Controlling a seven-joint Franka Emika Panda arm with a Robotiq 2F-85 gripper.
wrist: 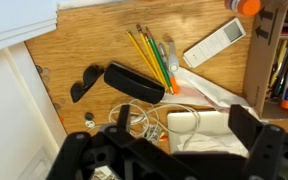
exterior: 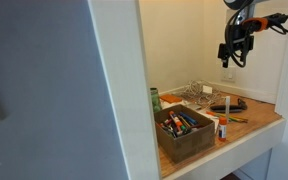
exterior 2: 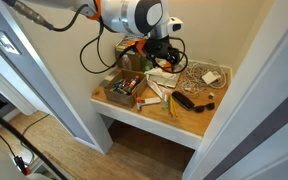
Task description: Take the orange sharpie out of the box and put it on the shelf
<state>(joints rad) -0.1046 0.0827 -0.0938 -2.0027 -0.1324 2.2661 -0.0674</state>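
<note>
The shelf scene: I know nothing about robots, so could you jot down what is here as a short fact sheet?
place: wooden shelf in a white-walled recess
box: brown box at one end of the shelf, packed with coloured pens
hand: hand open, empty, hanging high above the shelf
loose items: pencils, black case, white remote, tangled cable
orange pen: cannot be picked out for sure among the pens
progress: hand not yet at the box

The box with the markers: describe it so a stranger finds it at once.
On the wooden shelf inside the white recess, look near the front edge. The brown box stands there, open-topped and packed with coloured markers; everything around it lies loose.
</note>
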